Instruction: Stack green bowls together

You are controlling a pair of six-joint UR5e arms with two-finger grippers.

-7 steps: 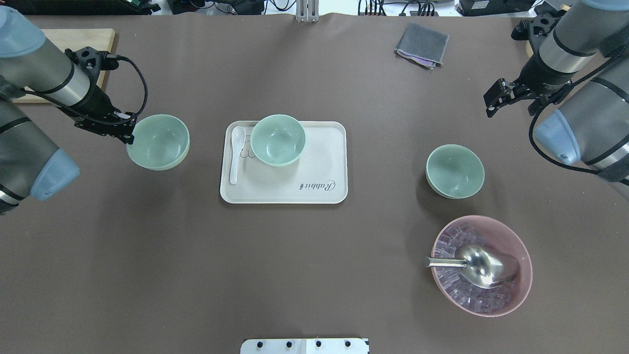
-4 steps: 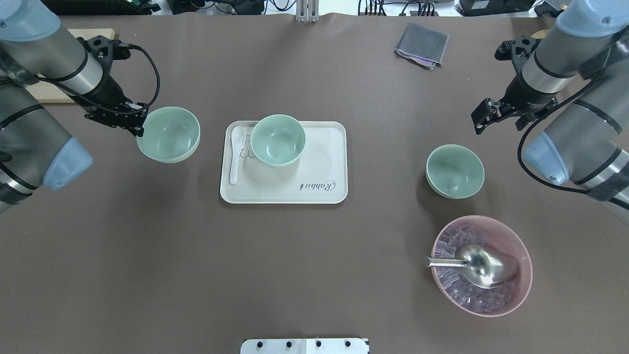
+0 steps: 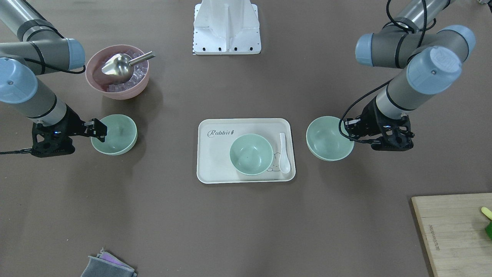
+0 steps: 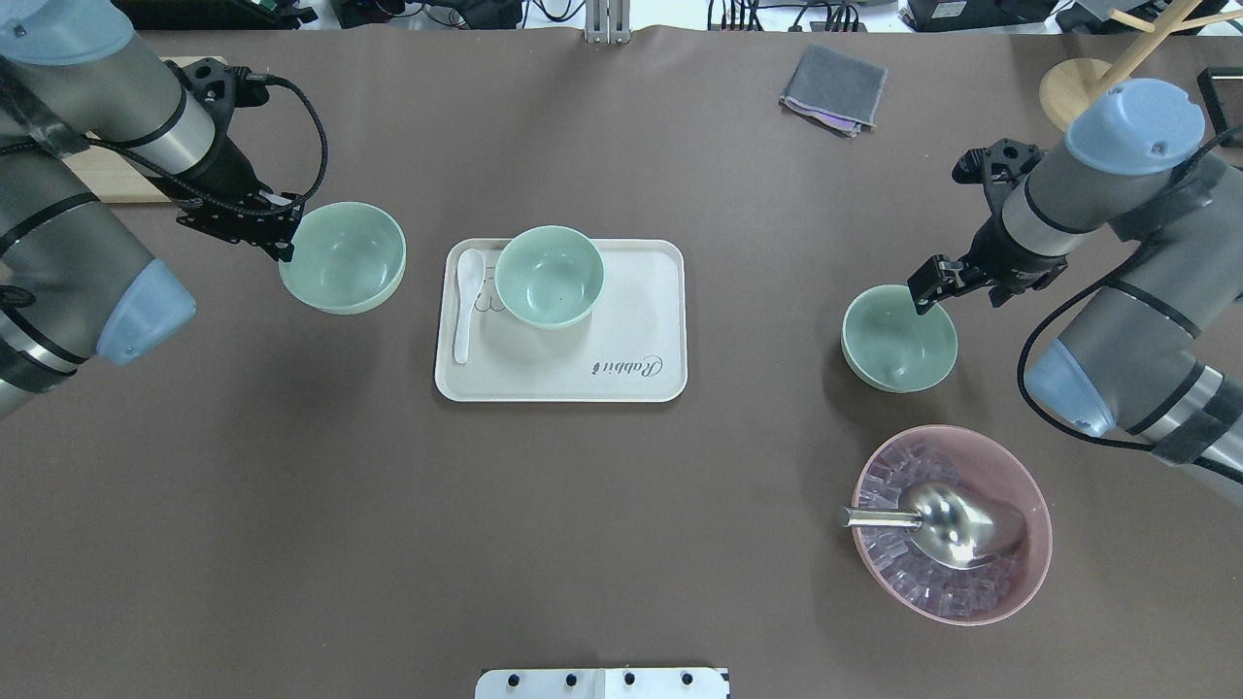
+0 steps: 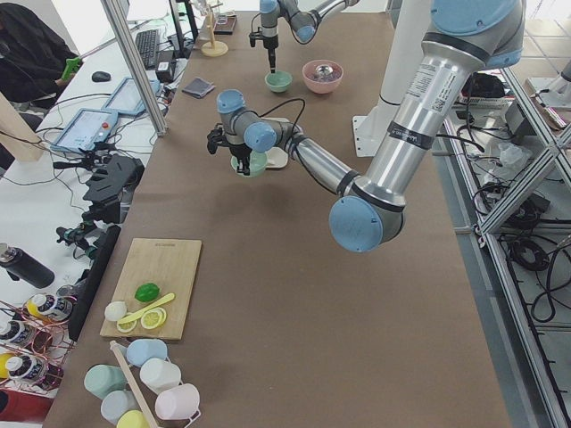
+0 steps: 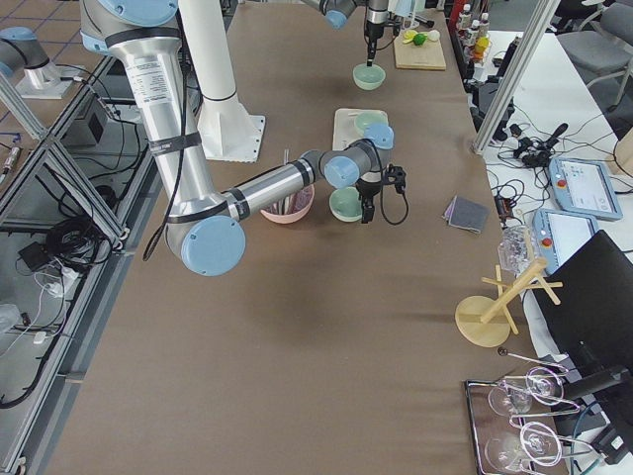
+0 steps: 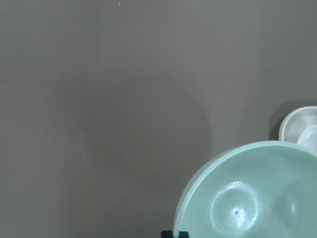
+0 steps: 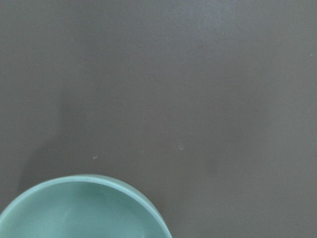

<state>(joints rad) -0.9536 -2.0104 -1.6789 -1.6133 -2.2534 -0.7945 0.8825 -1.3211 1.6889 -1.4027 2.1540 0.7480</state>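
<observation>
Three pale green bowls show. My left gripper is shut on the rim of the left bowl, which fills the lower right of the left wrist view. A second bowl stands on the white tray. The third bowl rests on the table at the right. My right gripper hangs open at that bowl's far rim. Whether it touches the rim I cannot tell.
A white spoon lies on the tray beside its bowl. A pink bowl with ice and a metal scoop stands near the third bowl. A grey cloth lies at the far side, and a cutting board at the left end.
My left gripper has carried its bowl to the right, toward the tray. My right arm has come down and inward, from above the table just beyond the third bowl to its rim.
</observation>
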